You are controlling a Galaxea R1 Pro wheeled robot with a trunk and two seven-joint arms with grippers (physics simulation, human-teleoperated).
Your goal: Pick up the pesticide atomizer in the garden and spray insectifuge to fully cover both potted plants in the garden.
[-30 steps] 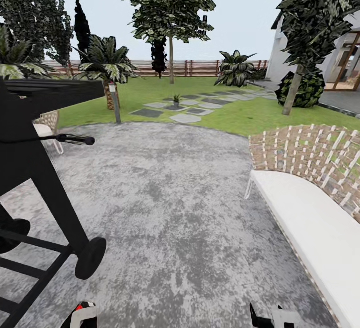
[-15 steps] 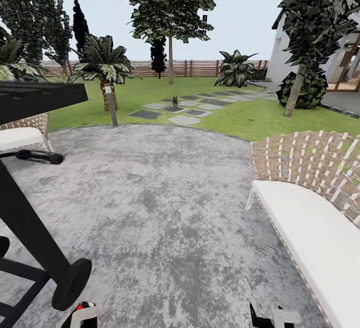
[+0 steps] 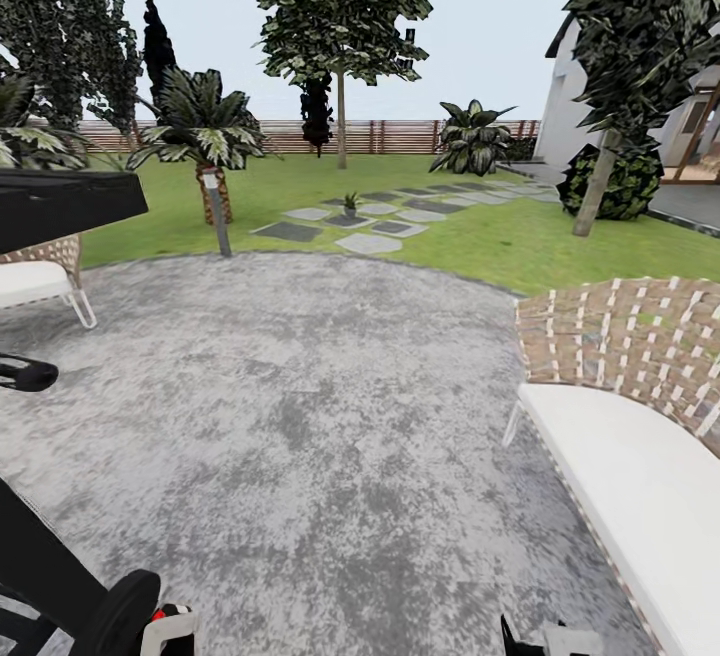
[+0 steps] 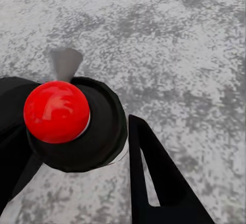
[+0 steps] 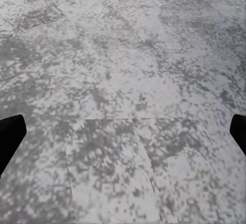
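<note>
head view: we stand on the round grey patio (image 3: 330,416). one small potted plant (image 3: 350,202) sits among the stepping stones (image 3: 370,226) at 12 o'clock, well apart from us; a woven chair (image 3: 640,416) at 3 o'clock, a black grill (image 3: 50,206) at 9 o'clock.

left wrist view: the left hand's (image 4: 77,147) opening we cannot tell; a red ball (image 4: 56,111) sits on black parts.

right wrist view: the right hand (image 5: 123,131) is spread wide over bare paving.

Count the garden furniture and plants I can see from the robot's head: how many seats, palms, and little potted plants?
Wicker seats with white cushions: 2, the sofa and the chair
Palms with scaly trunks: 1 whole
Small potted plants: 1, among the stepping stones
Total: 4
</note>
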